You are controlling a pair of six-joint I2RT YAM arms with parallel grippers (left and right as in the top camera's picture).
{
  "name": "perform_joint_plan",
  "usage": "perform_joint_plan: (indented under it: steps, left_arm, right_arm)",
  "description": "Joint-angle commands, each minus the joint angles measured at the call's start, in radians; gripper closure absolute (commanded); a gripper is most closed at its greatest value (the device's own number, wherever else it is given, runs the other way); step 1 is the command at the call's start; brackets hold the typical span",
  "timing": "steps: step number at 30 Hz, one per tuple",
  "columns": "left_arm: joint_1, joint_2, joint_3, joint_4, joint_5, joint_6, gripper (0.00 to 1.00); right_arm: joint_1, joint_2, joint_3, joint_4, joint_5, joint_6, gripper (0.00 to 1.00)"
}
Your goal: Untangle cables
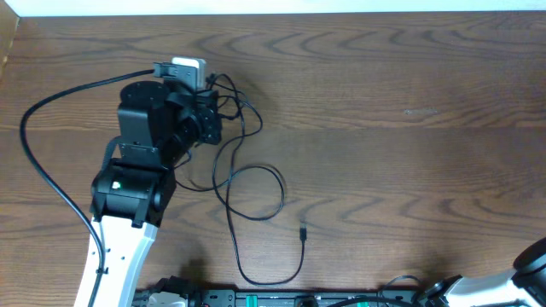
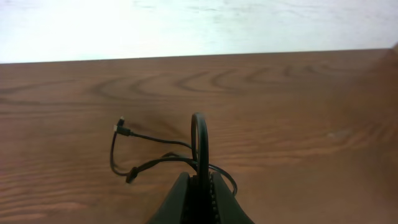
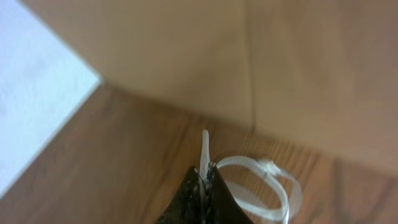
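Observation:
Thin black cables [image 1: 247, 183] lie tangled on the wooden table [image 1: 401, 128], with loops running down to a small plug end [image 1: 304, 230]. My left gripper [image 1: 213, 111] is at the top of the tangle. In the left wrist view it [image 2: 200, 179] is shut on a black cable loop [image 2: 199, 134] that stands up between the fingers. Two plug ends [image 2: 122, 129] lie on the table beyond it. My right gripper [image 3: 204, 173] is shut on a white plastic tie [image 3: 273, 186], whose strip sticks up and whose loop hangs to the right.
The left arm's thick black cable [image 1: 34, 145] arcs over the table's left side. The right arm [image 1: 529, 264] sits at the bottom right corner. A cardboard box fills much of the right wrist view's background. The table's far edge [image 2: 199, 57] meets a white wall.

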Motion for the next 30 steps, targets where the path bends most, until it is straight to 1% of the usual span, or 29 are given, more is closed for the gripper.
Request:
perform_joint_plan:
  steps: [1,6,11,12,13,14,15,16,17,19,24,30]
  left_arm:
    - [-0.043,-0.002,0.002,-0.003,0.016,0.021,0.93]
    - [-0.085,-0.002,0.002,-0.004,0.016,0.021,0.92]
    - [-0.111,-0.002,0.002,-0.004,0.016,0.021,0.93]
    - [-0.112,-0.002,0.002,-0.005,0.016,0.02,0.93]
    - [-0.112,-0.002,0.002,-0.007,0.016,0.021,0.93]
    - [-0.112,-0.002,0.002,-0.009,0.016,0.02,0.93]
    - [-0.112,-0.002,0.002,-0.011,0.016,0.02,0.92]
    - [-0.112,-0.002,0.002,-0.013,0.016,0.02,0.93]
    - [-0.112,-0.002,0.002,-0.014,0.016,0.02,0.93]
    - [-0.112,-0.002,0.002,-0.016,0.016,0.02,0.93]
    - [-0.112,-0.002,0.002,-0.027,0.016,0.02,0.93]
    - [-0.112,-0.002,0.002,-0.045,0.016,0.02,0.93]
  right_arm:
    - [0.001,0.079,0.004,-0.046,-0.067,0.04,0.99]
    - [0.001,0.149,0.004,-0.114,-0.079,0.106,0.99]
    - [0.002,0.188,0.004,-0.121,-0.235,0.107,0.98]
    - [0.002,0.19,0.004,-0.12,-0.266,0.106,0.88]
    - [0.005,0.191,0.004,-0.12,-0.302,0.099,0.62]
    - [0.006,0.191,0.004,-0.12,-0.328,0.095,0.45]
    - [0.009,0.191,0.004,-0.121,-0.359,0.092,0.22]
    - [0.011,0.191,0.004,-0.123,-0.377,0.093,0.03]
    - [0.014,0.191,0.004,-0.131,-0.391,0.094,0.01]
    - [0.021,0.191,0.004,-0.157,-0.391,0.122,0.01]
    - [0.048,0.191,0.004,-0.237,-0.39,0.283,0.01]
    - [0.135,0.191,0.004,-0.319,-0.415,0.387,0.01]
